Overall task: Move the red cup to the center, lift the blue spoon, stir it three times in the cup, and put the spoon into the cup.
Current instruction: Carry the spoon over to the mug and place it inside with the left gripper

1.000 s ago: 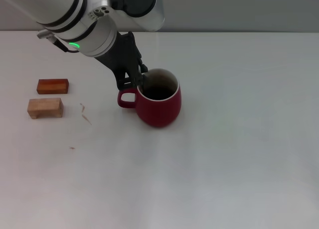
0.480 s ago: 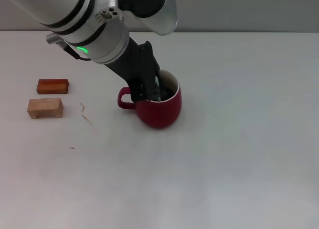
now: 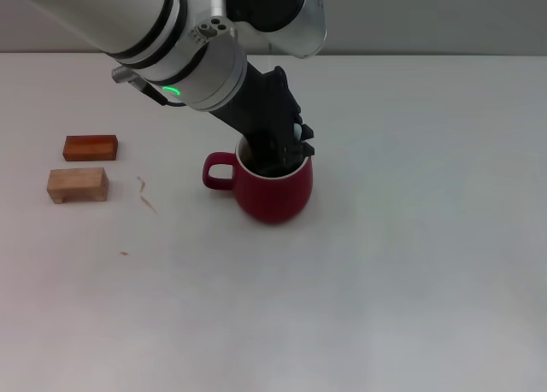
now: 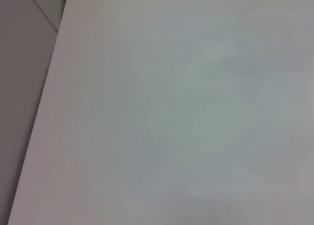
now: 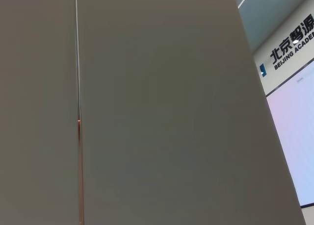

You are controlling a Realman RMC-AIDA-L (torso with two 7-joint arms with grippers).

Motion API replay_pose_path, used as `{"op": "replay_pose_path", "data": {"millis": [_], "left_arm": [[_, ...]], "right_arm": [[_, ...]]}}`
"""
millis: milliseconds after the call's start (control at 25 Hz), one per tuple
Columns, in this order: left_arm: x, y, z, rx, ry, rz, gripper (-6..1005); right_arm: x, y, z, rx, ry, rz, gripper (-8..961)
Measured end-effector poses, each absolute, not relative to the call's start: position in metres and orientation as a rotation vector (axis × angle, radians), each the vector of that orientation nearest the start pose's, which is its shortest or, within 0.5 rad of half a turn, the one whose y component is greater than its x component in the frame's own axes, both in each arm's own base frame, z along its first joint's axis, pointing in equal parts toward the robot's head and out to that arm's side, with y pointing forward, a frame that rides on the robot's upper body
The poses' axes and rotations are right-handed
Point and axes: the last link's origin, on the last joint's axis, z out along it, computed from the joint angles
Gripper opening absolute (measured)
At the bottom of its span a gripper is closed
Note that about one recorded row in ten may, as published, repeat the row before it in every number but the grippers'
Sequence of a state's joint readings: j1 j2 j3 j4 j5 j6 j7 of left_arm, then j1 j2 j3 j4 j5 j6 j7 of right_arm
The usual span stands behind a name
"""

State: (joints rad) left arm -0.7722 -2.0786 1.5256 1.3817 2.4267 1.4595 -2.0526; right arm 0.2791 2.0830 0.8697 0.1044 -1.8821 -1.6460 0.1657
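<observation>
Head view: left gripper [image 3: 278, 157] reaches down to mouth of red cup [image 3: 273, 191]; fingertips show above rim, spread or closed can't be told. Cup upright on white tabletop [image 3: 410, 264], approx. mid-tabletop, handle twd two wooden blocks [image 3: 84, 166] well apart. Blue spoon just visible at the fingers.

An institutional lab or demo hall; bare white table [image 3: 410, 264]; "Beijing Acade…" wall lettering [image 5: 289, 43].

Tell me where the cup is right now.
In the head view the cup stands near the table's middle, handle toward the two wooden blocks on the left, with the left pincer at its mouth.
</observation>
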Motion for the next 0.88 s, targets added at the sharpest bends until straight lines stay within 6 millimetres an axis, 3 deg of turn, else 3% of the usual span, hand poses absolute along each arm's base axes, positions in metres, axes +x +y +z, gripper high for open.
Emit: {"op": "replay_pose_path", "data": {"millis": [360,880], "left_arm": [[-0.084,0.374,-0.032,-2.812,0.164,0.359,161],[-0.096,0.375,-0.026,-2.783,0.151,0.483,162]], "right_arm": [[0.368,0.249,0.075,-0.99,0.372,0.803,703],[0.368,0.249,0.076,-0.991,0.368,0.802,703]]}}
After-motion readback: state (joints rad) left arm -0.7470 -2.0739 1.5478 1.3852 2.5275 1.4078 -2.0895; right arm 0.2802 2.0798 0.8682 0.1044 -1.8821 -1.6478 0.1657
